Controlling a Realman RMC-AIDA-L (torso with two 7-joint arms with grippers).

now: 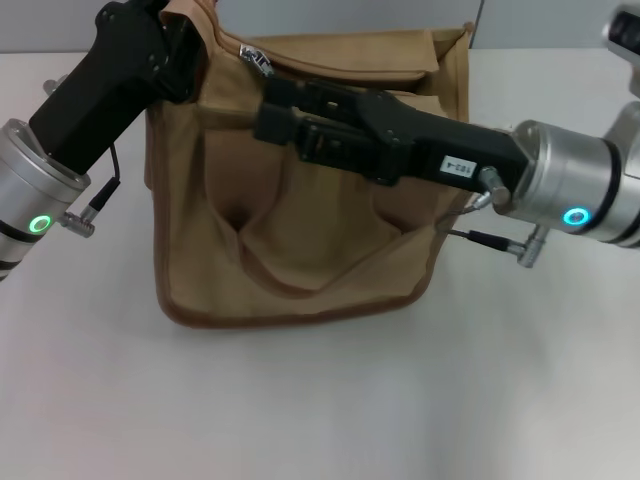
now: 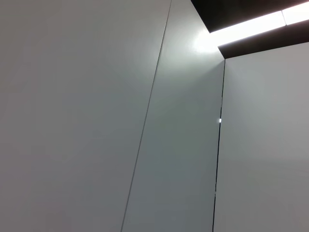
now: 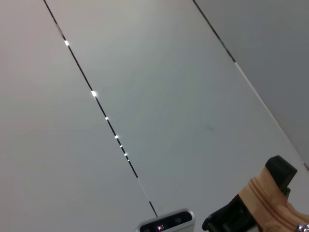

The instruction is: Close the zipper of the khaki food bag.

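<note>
The khaki food bag point(image 1: 300, 250) stands upright on the white table point(image 1: 320, 400) in the head view. Its zipper runs along the top panel, and the small silver pull tab point(image 1: 258, 60) lies near the bag's left end. My left gripper point(image 1: 178, 28) is at the bag's upper left corner, shut on a fold of the tan fabric. The right wrist view shows that fold point(image 3: 263, 205) pinched between black fingers point(image 3: 281, 170). My right gripper point(image 1: 264, 108) reaches across the bag's front from the right, its tip just below the pull tab.
Only the right arm reaches across the bag's front. Bare white table lies in front of the bag and to both sides. The left wrist view shows only grey wall panels and a ceiling light. A small silver device point(image 3: 166, 223) shows in the right wrist view.
</note>
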